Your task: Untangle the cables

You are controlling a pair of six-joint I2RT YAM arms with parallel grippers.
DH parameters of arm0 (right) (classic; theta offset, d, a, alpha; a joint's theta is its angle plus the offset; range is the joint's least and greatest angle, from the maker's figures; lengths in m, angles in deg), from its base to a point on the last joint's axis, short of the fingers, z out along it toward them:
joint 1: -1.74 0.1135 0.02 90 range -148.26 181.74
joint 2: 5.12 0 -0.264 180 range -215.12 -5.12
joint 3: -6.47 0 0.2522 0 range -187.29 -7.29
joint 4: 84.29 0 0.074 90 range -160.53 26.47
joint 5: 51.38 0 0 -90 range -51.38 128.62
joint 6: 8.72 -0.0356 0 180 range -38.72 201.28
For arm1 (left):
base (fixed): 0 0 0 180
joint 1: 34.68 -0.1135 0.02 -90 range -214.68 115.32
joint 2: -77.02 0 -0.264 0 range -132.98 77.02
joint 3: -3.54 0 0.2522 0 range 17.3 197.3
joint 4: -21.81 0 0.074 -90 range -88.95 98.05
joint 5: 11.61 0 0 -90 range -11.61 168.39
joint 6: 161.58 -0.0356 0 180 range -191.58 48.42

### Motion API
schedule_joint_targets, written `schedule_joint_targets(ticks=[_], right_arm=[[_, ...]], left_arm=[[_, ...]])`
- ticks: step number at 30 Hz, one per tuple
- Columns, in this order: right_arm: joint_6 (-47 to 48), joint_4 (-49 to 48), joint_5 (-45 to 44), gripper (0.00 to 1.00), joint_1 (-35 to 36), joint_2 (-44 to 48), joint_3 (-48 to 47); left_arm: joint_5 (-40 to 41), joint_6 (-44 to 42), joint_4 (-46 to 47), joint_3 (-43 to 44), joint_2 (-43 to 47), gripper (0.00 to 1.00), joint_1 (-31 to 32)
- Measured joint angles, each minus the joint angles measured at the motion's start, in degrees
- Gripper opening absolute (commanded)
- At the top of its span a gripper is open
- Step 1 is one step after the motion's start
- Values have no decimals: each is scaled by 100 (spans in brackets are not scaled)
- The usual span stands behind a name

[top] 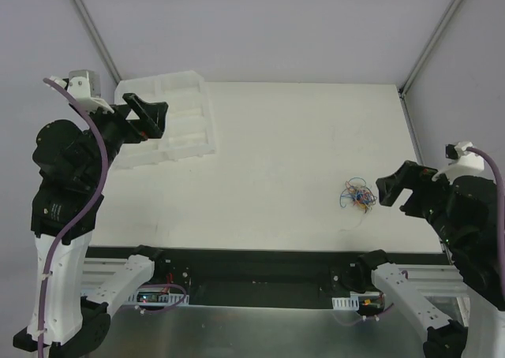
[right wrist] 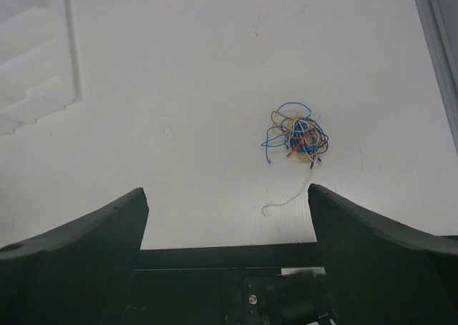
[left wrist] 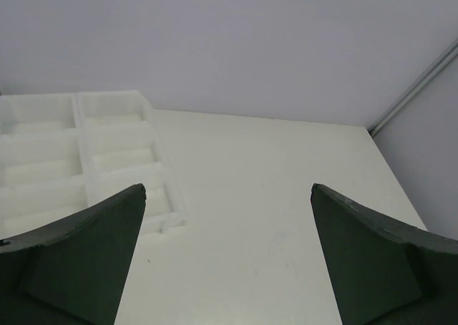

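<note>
No untangling is judged done: the cables [top: 357, 194] are seen knotted in 1 bundle at the table's [top: 276, 153] lower right, well below the right gripper [top: 392, 191]. The left gripper [top: 150, 115] is held at the upper left. Both pairs of fingers are spread wide, empty.

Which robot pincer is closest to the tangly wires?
The right pincer. It hovers open well above the colourful cables, without touching them. The left pincer is far across the table, over the white tray.
</note>
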Motion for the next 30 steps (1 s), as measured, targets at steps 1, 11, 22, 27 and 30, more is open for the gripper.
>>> schedule_joint_targets(ticks=[1, 11, 22, 27, 30], right_arm=[[-20, -4, 0, 96, 0, 4, 70], [-485, -280, 450, 96, -20, -426, 1464], [-422, -1412, 1631, 96, -2218, -2304, 2791], [-190, -1722, 1718, 98, -2424, -2693, 3119], [-66, -1880, 1620, 95, -2675, -2863, 3316]], left_arm=[[-50, 15, -24, -9, -24, 99, 4], [-595, 249, -50, -551, -186, 99, 186], [-1982, 1084, -557, -1029, -739, 99, 247], [-2559, 1432, -938, -1961, -688, 96, 498], [-2726, 1652, -1040, -2328, -551, 92, 820]])
